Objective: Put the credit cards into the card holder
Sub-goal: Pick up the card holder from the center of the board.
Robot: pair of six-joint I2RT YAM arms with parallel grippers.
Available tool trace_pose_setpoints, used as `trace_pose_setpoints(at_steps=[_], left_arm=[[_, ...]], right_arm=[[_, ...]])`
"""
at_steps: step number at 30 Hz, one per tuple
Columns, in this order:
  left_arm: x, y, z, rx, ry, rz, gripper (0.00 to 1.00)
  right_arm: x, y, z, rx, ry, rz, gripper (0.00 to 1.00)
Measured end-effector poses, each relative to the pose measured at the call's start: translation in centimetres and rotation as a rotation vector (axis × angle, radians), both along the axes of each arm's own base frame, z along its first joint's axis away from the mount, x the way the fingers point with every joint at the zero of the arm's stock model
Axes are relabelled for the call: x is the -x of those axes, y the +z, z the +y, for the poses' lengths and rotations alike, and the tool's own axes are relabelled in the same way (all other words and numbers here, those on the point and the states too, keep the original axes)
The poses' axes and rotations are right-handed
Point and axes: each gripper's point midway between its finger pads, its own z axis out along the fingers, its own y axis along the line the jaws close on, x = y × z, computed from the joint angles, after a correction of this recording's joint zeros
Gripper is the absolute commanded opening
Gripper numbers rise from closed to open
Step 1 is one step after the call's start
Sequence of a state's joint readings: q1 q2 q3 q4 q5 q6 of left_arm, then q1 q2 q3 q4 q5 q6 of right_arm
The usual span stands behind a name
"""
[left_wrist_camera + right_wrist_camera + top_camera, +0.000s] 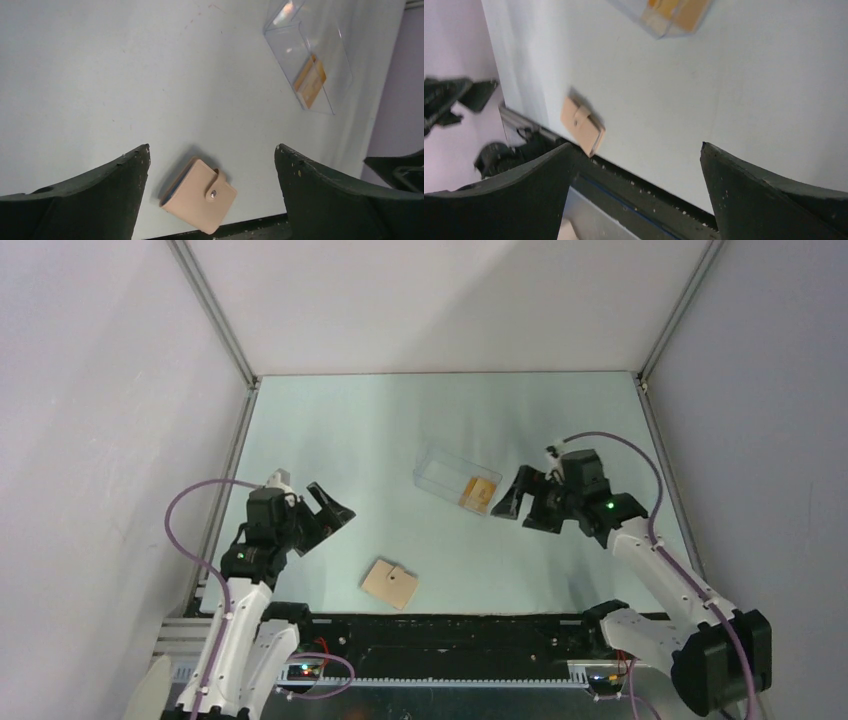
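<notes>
pale table (400,420) is bearing your card holder (390,583) near the front edge; credit cards (478,491) are sitting in the clear box (447,469); your left gripper (328,518) and right gripper (510,505) are gaping wide, empty.

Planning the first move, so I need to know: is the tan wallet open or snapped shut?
Shut. The card holder lies folded, its tab snapped down over the front face in the left wrist view.

Robotics lab test cell, plain white walls (90,390), aluminium frame rails (213,315), pale table (350,420), two cabled robot arms (232,620).
</notes>
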State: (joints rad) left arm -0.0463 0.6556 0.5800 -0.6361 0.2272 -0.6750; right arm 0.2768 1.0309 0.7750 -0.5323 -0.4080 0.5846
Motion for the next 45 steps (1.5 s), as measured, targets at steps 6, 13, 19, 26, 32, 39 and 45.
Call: trace_pose_setpoints(at_steps=[6,13,19,26,32,39,45], left_arm=[[2.1,-2.8,-1.8,0.144,0.010,0.092,0.98],[5.2,-5.1,-2.9,0.244,0.067,0.238,0.98],[8.0,-7.8,-3.6,0.170,0.039,0.424,0.98],[9.9,-9.6,-4.2,0.117,0.003,0.553,0.95],[9.7,-10.9,-6.2,0.191,-0.043,0.608,0.87],[6.9,-10.4,-8.2,0.274,-0.060,0.516,0.80],[4.3,-8.9,-8.8,0.303,-0.077,0.375,0.81]], right_arm=[[3.9,-1.6,6.5,-0.003,0.219,0.066,0.95],[8.6,-5.5,13.6,0.008,0.418,0.207,0.90],[8.8,-7.1,17.6,0.001,0.478,0.271,0.80],[8.9,-9.0,21.2,-0.029,0.530,0.342,0.72],[9.0,-10.9,22.6,-0.036,0.546,0.403,0.63],[9.5,-11.6,23.8,-0.092,0.570,0.458,0.54],[9.3,-11.1,24.5,-0.172,0.562,0.450,0.49]])
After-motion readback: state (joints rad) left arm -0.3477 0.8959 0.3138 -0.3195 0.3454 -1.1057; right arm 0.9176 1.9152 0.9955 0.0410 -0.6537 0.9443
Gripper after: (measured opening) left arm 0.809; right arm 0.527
